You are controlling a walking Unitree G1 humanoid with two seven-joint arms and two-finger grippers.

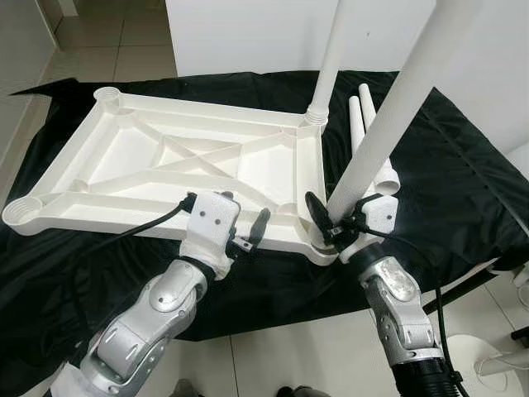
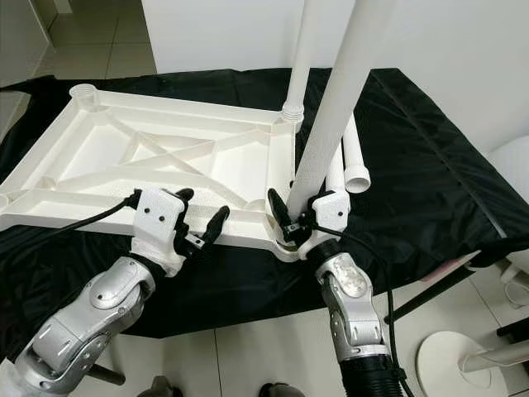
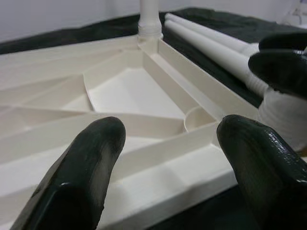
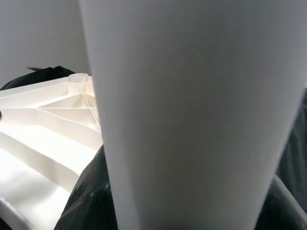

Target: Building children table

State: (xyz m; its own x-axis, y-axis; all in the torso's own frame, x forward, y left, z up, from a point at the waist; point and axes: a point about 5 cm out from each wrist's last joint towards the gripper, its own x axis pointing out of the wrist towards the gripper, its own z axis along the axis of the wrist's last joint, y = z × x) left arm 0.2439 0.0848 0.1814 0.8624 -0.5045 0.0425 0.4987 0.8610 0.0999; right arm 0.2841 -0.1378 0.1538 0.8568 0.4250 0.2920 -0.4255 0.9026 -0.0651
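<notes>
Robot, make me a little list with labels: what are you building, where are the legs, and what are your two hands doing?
Building: white tabletop lying upside down on a black cloth
Leg in place: one table leg standing upright in the far right corner socket
Leg being fitted: second leg held tilted at the near right corner
Spare legs: two loose legs lying on the cloth beside the tabletop
Right gripper: shut on the second leg near its base
Left gripper: open, at the tabletop's near edge

Perhaps a home: tiled floor point(image 1: 124, 41).
</notes>
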